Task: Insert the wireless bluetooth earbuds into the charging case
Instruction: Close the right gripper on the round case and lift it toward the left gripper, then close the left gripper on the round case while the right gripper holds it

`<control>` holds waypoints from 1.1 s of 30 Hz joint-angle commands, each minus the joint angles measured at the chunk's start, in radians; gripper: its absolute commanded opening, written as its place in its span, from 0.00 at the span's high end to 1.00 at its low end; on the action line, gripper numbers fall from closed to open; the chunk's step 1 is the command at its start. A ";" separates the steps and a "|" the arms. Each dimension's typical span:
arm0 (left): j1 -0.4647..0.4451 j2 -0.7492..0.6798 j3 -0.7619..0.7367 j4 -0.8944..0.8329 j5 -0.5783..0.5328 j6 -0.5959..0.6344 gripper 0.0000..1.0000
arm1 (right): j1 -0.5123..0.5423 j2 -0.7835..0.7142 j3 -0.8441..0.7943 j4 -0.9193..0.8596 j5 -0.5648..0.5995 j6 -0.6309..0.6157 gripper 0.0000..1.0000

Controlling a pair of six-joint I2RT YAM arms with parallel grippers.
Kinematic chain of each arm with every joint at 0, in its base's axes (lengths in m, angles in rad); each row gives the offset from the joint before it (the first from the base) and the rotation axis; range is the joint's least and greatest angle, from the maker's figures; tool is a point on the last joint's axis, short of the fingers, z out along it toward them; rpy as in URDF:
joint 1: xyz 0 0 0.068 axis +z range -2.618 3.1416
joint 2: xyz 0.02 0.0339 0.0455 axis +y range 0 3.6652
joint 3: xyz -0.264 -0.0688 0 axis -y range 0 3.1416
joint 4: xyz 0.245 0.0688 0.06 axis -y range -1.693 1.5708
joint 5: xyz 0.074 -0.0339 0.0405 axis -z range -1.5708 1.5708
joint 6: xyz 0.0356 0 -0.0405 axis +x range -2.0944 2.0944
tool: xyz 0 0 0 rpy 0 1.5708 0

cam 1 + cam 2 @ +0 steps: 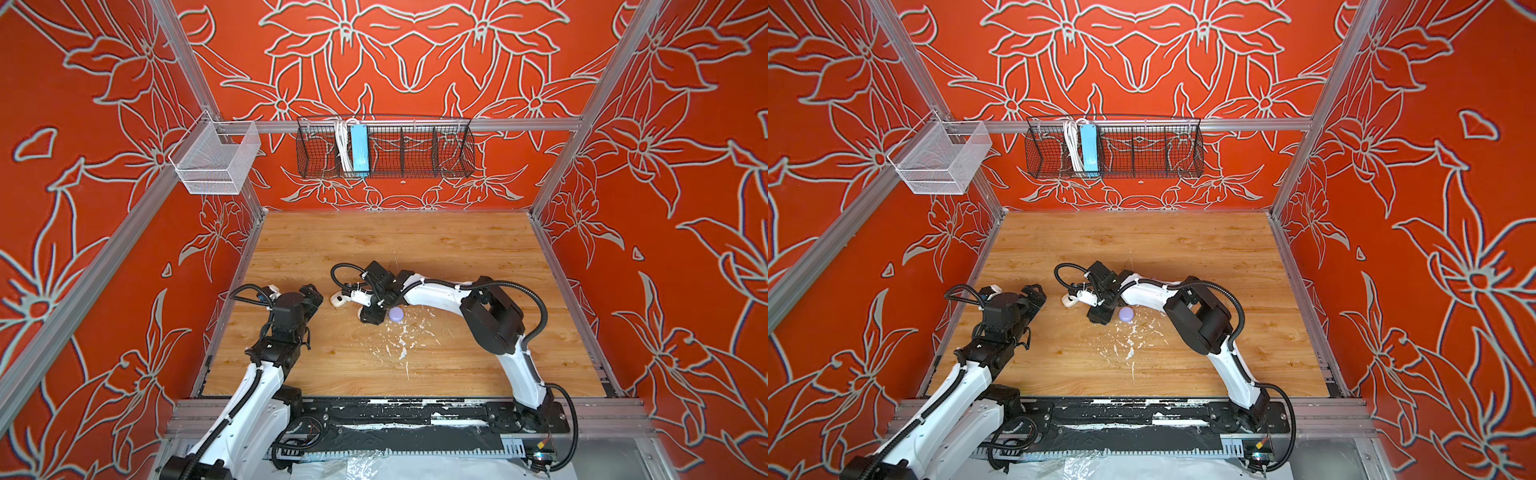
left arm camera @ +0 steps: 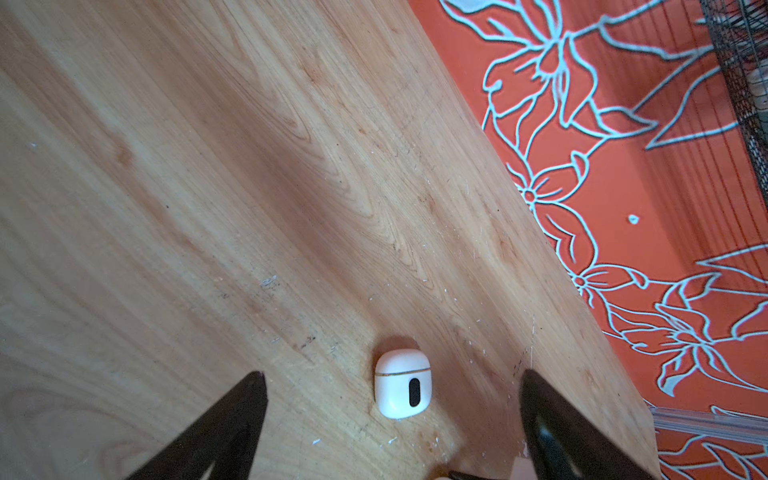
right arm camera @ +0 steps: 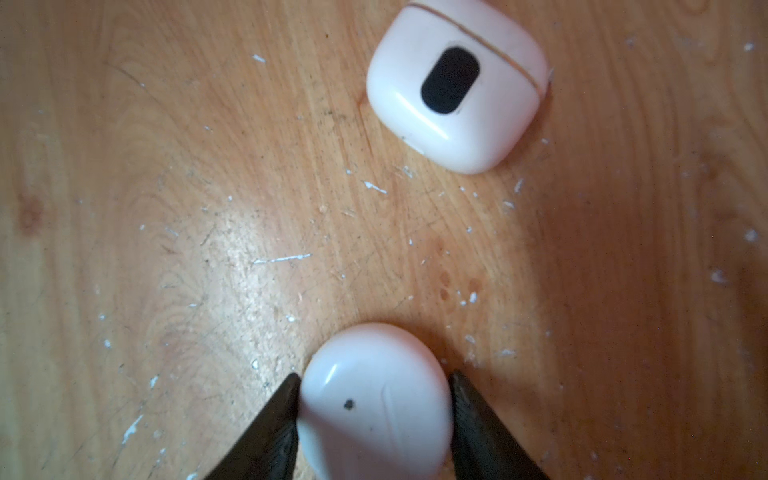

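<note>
Spanning the cell floor, the wooden worktop (image 1: 415, 249) carries everything. Over it the left claw (image 2: 392, 376) hangs with fingers wide apart, near a closed white charging case with a black window (image 2: 402, 384). The right claw (image 3: 374, 378) is clamped on a white rounded charging case (image 3: 374, 415). A lavender charging case (image 1: 395, 313) lies just beside it, among white flecks (image 1: 402, 345).

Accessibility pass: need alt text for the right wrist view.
The right pincer holds a rounded white case between its black fingertips. Ahead of it, a second white case with a black oval patch lies closed on the wooden table, dotted with white flecks.
</note>
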 commanded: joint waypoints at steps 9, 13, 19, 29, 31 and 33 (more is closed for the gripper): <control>0.007 0.000 0.012 0.049 0.048 0.046 0.06 | -0.007 -0.086 -0.153 0.133 0.030 0.056 0.59; 0.007 0.014 0.006 0.134 0.161 0.118 0.06 | -0.007 -0.212 -0.269 0.264 0.068 0.094 0.61; 0.004 0.053 0.004 0.368 0.490 0.234 0.18 | -0.005 -0.476 -0.459 0.426 0.116 0.131 0.62; -0.156 0.078 0.036 0.602 0.818 0.386 0.31 | 0.039 -0.924 -0.836 0.784 0.314 0.016 0.63; -0.206 0.073 0.048 0.611 0.850 0.417 0.36 | 0.055 -0.956 -0.853 0.793 0.341 -0.005 0.65; -0.247 0.072 0.063 0.611 0.877 0.441 0.40 | 0.078 -0.986 -0.856 0.781 0.339 -0.037 0.67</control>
